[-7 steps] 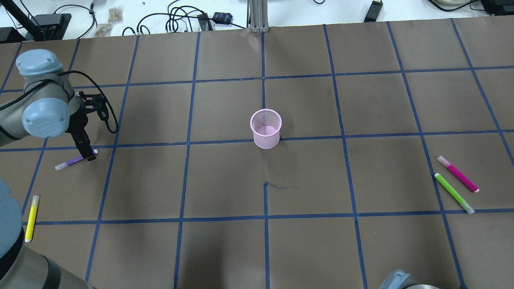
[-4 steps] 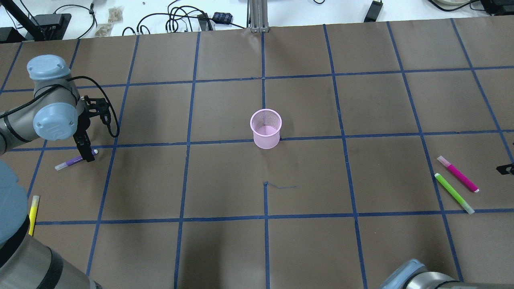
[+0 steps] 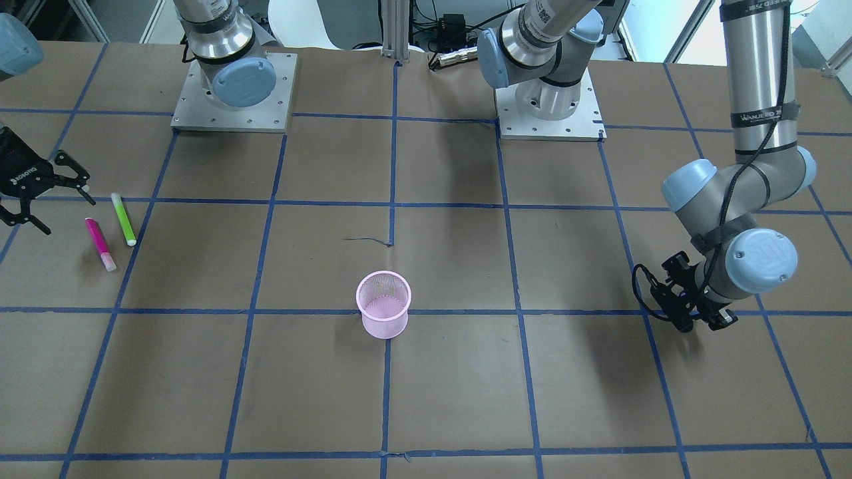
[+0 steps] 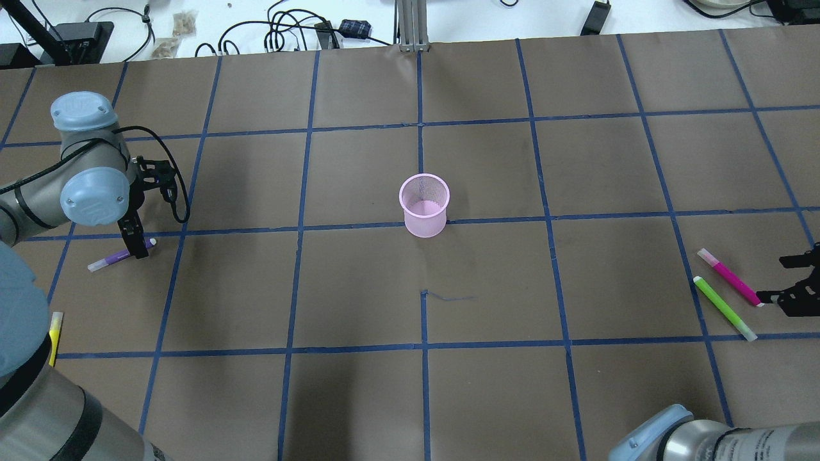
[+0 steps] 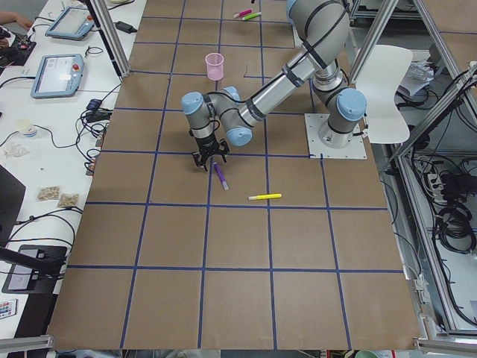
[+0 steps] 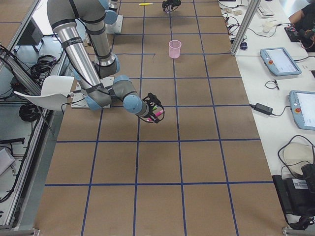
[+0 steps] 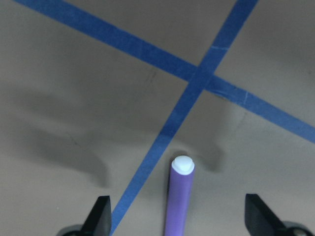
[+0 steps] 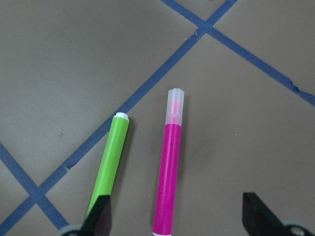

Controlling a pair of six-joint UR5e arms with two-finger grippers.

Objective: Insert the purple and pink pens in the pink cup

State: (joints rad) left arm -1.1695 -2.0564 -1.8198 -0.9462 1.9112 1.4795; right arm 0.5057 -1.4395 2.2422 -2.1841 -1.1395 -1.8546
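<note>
The pink mesh cup (image 4: pixel 424 205) stands upright at mid-table, also in the front view (image 3: pixel 383 304). The purple pen (image 4: pixel 115 257) lies flat on the table at the left. My left gripper (image 4: pixel 138 246) is low over its white-tipped end. In the left wrist view it (image 7: pixel 177 216) is open, with the pen (image 7: pixel 178 196) between the fingers. The pink pen (image 4: pixel 733 280) lies at the right. My right gripper (image 4: pixel 780 280) is open just beyond its right end. The right wrist view shows the pink pen (image 8: pixel 169 182) between the open fingers.
A green pen (image 4: pixel 724 307) lies close beside the pink pen, on its near side (image 8: pixel 108 164). A yellow pen (image 4: pixel 54 333) lies near the front left, partly hidden by my left arm. Cables (image 4: pixel 288 32) lie beyond the table's far edge.
My right gripper has come in from the right edge towards the pink pen. My left arm's wrist has shifted slightly while its gripper stays at the purple pen.
</note>
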